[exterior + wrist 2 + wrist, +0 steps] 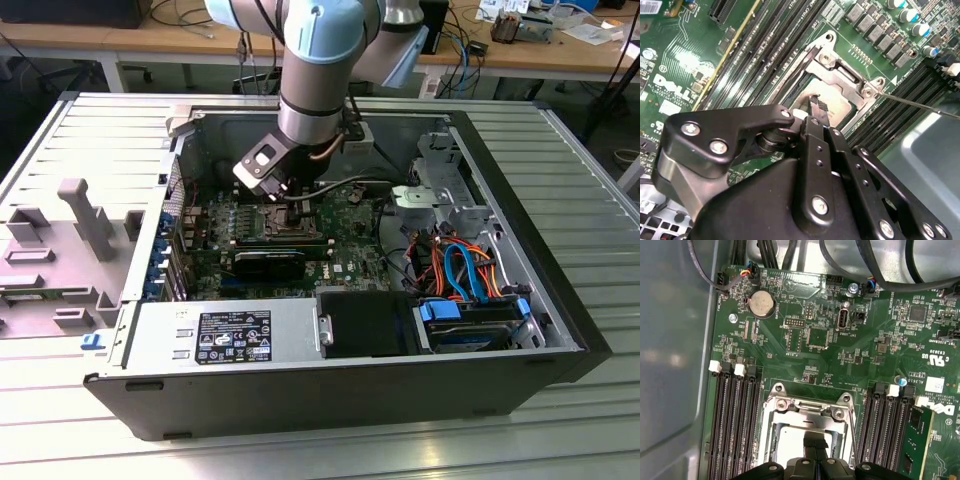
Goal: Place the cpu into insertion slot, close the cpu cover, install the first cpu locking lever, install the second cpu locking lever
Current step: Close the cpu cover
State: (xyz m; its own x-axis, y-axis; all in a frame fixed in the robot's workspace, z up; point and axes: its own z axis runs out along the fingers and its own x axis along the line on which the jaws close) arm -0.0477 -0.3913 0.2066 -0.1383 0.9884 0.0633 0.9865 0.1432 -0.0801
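Tool: the gripper (300,205) reaches down into the open computer case (330,400), with its tips low over the motherboard (805,347).
Tool state: in both wrist views the two black fingertips (810,442) sit pressed together, and nothing shows between them.
Under the tips: the gripper (816,106) (815,442) points straight at the insertion slot (283,224). I can't tell whether the tips actually touch the metal.
Cpu: the cpu (837,107) (787,440) lies flat in the slot right below the fingertips, and its grey top shows beside them.
Cover: the cpu cover (840,84) (810,409) frames the chip just beyond the tips. It looks folded down, with the cpu seen through its cut-out.
Lever: a thin wire locking lever (912,103) (854,432) leaves a corner of the socket near the tips. In the second wrist view it runs away from the tool across the memory slots.
Either side of the tool: rows of black memory slots (735,425) flank the socket.
Farther ahead of the tips: a coin cell battery (762,304) sits on the board, well apart from the socket.
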